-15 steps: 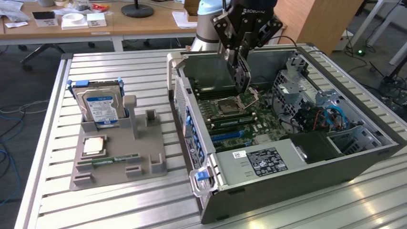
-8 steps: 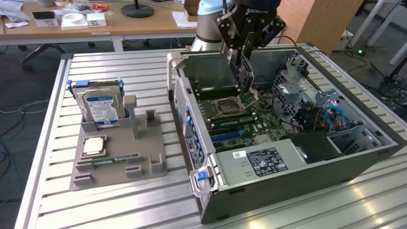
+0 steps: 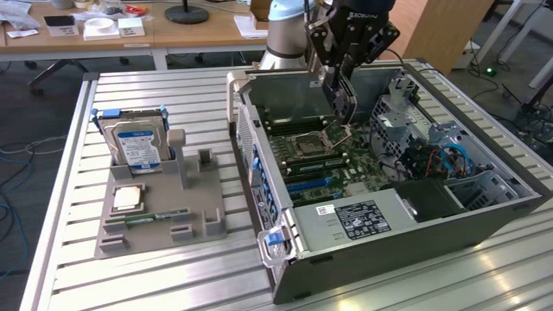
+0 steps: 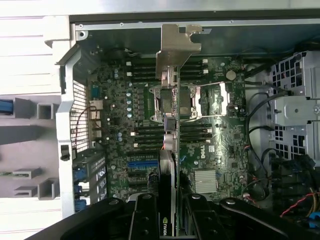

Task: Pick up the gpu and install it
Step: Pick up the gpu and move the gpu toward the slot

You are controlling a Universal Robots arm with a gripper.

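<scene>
Our end effector (image 3: 341, 78) is clamped on the gpu (image 3: 343, 107), its fingers (image 4: 145, 217) pinching the card's two faces so that it hangs edge-down with its metal bracket (image 4: 175, 50) at the far end. We see the gpu held above the CPU socket (image 3: 309, 141) of the motherboard (image 4: 210, 150), inside the open computer case (image 3: 406, 227) on the table (image 3: 173, 97), not yet touching the board. To do this step well, we judge, the card must stay upright and be turned parallel to the blue expansion slots (image 3: 311, 184), its lower edge centred over one slot, and clear of the socket lever and cables.
</scene>
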